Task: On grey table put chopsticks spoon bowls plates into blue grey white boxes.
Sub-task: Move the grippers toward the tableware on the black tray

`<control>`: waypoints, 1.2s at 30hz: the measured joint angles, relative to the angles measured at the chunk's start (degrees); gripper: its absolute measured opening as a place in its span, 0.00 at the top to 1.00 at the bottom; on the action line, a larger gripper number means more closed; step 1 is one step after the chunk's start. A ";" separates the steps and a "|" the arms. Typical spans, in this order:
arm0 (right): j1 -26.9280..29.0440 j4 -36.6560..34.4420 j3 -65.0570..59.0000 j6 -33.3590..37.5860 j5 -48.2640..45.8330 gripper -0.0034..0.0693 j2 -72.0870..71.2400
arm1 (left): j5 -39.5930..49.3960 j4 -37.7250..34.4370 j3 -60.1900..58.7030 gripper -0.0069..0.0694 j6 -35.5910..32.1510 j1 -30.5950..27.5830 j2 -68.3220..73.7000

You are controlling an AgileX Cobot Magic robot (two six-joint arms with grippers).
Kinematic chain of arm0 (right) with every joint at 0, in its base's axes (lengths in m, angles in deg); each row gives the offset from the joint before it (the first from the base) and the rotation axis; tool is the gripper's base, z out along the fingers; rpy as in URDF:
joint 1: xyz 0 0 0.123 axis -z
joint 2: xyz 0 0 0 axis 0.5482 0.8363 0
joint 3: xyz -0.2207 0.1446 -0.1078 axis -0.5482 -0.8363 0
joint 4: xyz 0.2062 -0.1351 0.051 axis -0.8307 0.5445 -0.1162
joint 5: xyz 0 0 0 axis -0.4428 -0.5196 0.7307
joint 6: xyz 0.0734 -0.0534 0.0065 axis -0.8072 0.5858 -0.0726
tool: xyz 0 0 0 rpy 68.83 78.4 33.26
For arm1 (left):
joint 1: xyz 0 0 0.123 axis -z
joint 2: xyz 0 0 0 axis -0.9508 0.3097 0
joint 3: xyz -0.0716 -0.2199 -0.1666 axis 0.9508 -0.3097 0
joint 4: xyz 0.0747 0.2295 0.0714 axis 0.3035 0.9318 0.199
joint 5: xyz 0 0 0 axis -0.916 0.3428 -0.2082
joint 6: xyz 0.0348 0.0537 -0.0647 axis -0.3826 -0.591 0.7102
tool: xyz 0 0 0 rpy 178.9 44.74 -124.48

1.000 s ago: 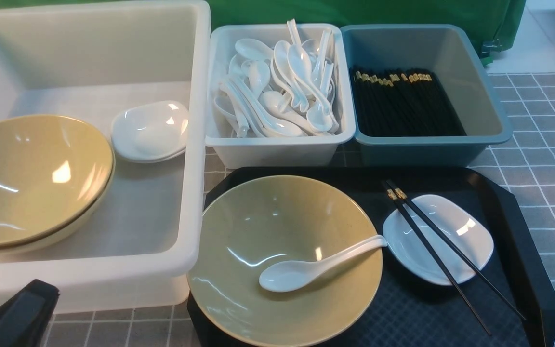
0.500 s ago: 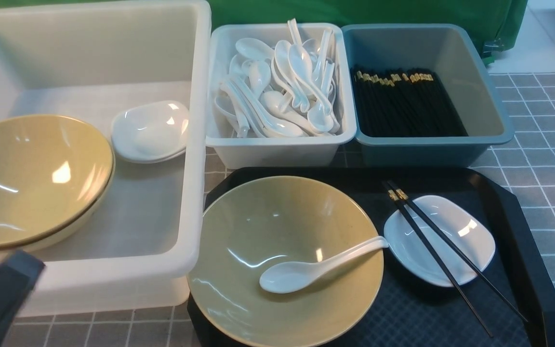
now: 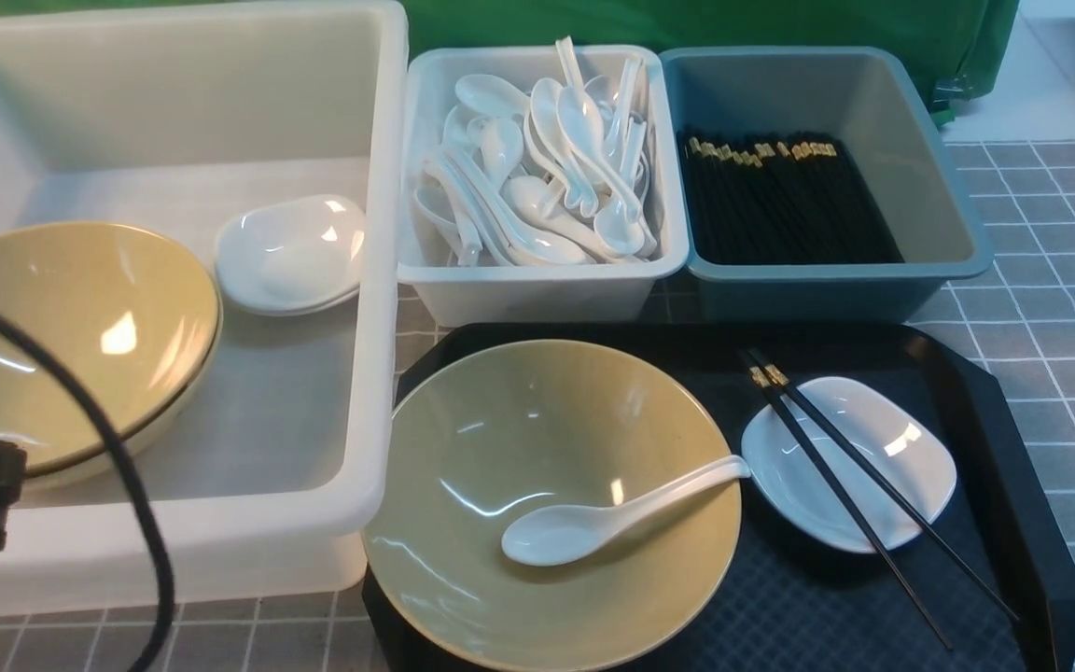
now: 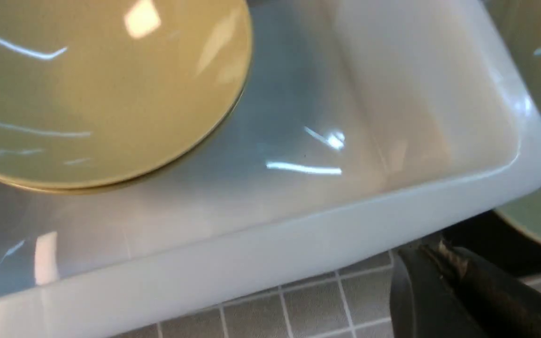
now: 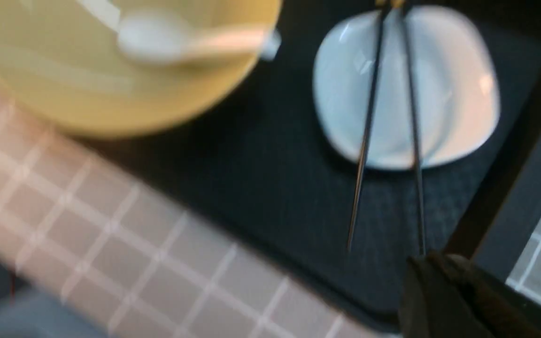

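As arms swing in, we note right gripper [image 5: 435,264] newly pressed together, empty; left gripper [image 4: 428,252] already shut, empty too; chopsticks [image 3: 850,502] still untouched.

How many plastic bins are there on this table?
3. A big white tub on the left holding bowls, a pale bin of spoons in the middle, a blue-grey bin of chopsticks on the right. None seems hidden.

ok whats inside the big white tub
The white tub holds stacked tan bowls on the left, small white plates farther back right. How many lie under each top one is covered.
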 joint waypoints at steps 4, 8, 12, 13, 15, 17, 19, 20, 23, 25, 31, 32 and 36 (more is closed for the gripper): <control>-3.10 1.77 4.34 1.69 -0.74 0.91 8.59 | 1.59 0.40 3.92 0.92 -2.15 7.53 7.14; -7.49 8.60 6.57 -1.01 2.63 0.91 15.60 | 1.85 0.83 8.07 0.92 -3.22 19.16 15.45; -10.02 11.56 8.58 -3.45 5.49 0.90 21.01 | 1.73 3.72 14.04 0.92 -1.75 28.42 24.07; -10.57 11.88 9.07 -3.82 6.30 0.89 22.39 | 1.65 4.37 14.93 0.92 -1.64 30.05 25.24; -11.36 11.93 9.98 -4.50 7.70 0.87 24.81 | 1.18 5.62 17.92 0.92 -1.47 33.85 29.01; -11.73 11.93 11.11 -4.79 8.69 0.82 27.45 | 0.70 6.02 19.59 0.92 -1.47 36.01 31.00; -11.78 11.95 12.32 -5.37 9.38 0.74 29.81 | -0.10 6.22 20.56 0.92 -1.44 38.10 32.45; -11.78 12.09 12.99 -5.81 9.58 0.68 31.30 | -0.38 6.22 20.69 0.92 -1.44 38.91 32.78; -11.78 12.14 13.85 -6.17 10.44 0.48 34.33 | -0.39 6.27 20.91 0.92 -1.44 40.25 33.11; -11.78 12.14 13.90 -6.42 11.60 0.34 36.47 | -0.45 6.43 21.00 0.92 -1.44 40.52 33.11; -11.78 12.32 13.90 -7.23 15.63 0.12 42.06 | -2.36 7.25 21.00 0.92 -1.44 40.59 33.11; -11.78 12.32 13.90 -7.22 16.14 0.11 42.64 | -2.88 7.40 21.00 0.92 -1.44 40.59 33.11; -11.78 12.65 14.06 -7.35 20.41 0.12 46.66 | -6.91 9.17 21.00 0.92 -1.44 40.59 33.11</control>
